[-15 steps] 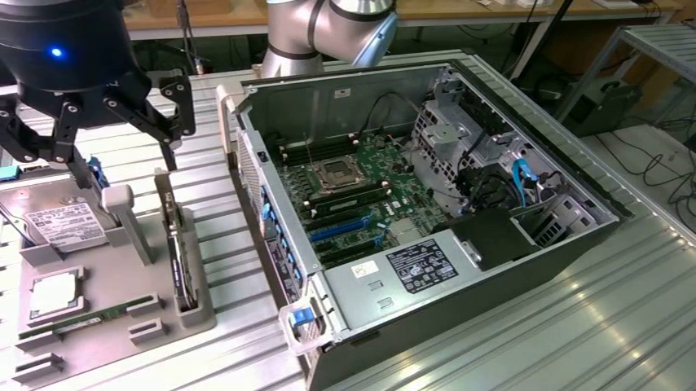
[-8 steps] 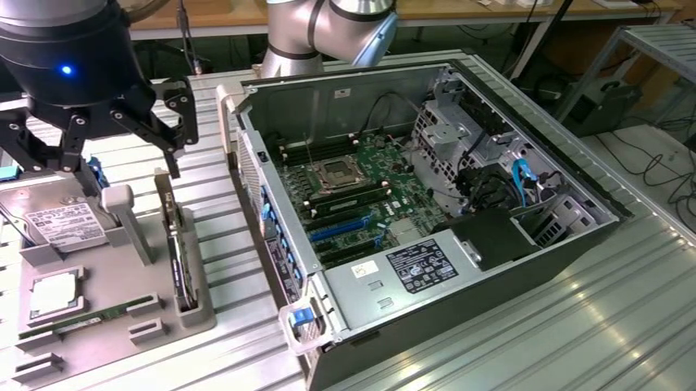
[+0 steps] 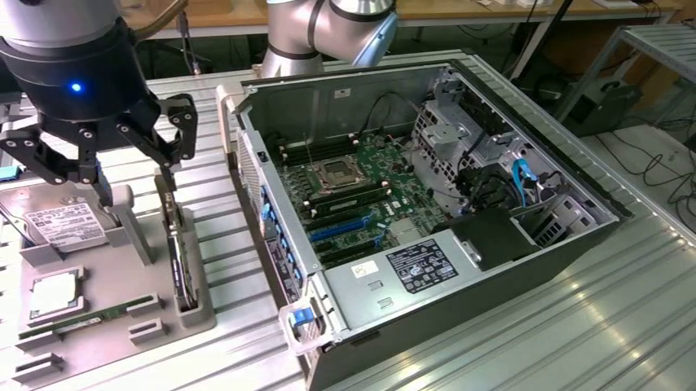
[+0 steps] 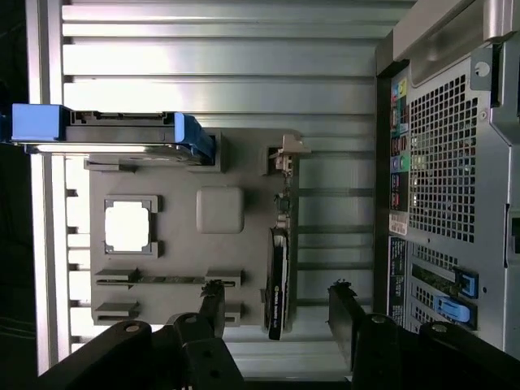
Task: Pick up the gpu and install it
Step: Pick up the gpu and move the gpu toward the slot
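Where the slatted metal table spreads across the room, an open computer case lies on its side towards the exterior view's right. Side panel off. Green motherboard exposed, silver power supply at the near end. On the exterior view's left, beside the case, a grey fixture tray sits on the slats. The arm's gripper hangs over this tray with its black fingers pointing down and spread wide, holding nothing. Hard drive with a white label stands in the far part of the tray, just left of the gripper. The gpu stands on edge in a slot along the tray's right side, the side nearest the case; it is a thin dark card running from near to far. In the wrist view one finger stands on either side of the card, with a clear gap each way, so nothing touches it. How far the fingertips reach down beside the card I cannot tell. Near the hard drive, a square silver processor rests flat in its own pocket. Nearest of all, a narrow green memory stick lies in a slot at the tray's near end.
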Action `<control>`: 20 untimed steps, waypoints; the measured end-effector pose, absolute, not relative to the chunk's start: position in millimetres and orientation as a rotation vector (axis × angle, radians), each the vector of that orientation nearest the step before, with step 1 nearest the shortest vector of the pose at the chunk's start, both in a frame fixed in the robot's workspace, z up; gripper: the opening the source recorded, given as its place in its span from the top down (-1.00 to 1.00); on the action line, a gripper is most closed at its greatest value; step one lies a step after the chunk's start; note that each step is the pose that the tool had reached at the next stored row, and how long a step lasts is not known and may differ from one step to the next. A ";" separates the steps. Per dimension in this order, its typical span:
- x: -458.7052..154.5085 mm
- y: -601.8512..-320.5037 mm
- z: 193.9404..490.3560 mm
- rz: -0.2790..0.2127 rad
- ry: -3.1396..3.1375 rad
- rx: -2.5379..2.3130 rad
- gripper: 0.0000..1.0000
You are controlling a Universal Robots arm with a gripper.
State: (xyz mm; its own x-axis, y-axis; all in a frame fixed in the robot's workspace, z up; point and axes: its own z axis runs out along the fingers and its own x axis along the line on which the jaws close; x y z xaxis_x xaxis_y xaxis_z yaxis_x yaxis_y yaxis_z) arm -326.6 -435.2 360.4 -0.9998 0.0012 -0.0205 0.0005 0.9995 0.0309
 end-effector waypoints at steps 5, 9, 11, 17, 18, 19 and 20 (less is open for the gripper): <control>-326.6 -435.2 353.8 0.047 3.121 -0.003 -0.26; -326.6 -435.1 351.8 0.047 3.121 -0.005 -0.26; -326.6 -435.1 350.6 0.047 3.121 -0.005 -0.26; -326.6 -435.1 343.3 0.047 3.121 -0.007 -0.26; -326.6 -435.1 342.2 0.047 3.121 -0.007 -0.26; -326.6 -435.1 341.2 0.047 3.121 -0.007 -0.26; -326.6 -435.1 340.1 0.047 3.121 -0.008 -0.26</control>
State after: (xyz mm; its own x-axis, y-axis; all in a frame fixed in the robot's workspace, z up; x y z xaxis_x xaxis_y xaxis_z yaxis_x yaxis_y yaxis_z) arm -326.6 -435.1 340.1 -0.9998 -0.0045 -0.0205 -0.0051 0.9995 0.0298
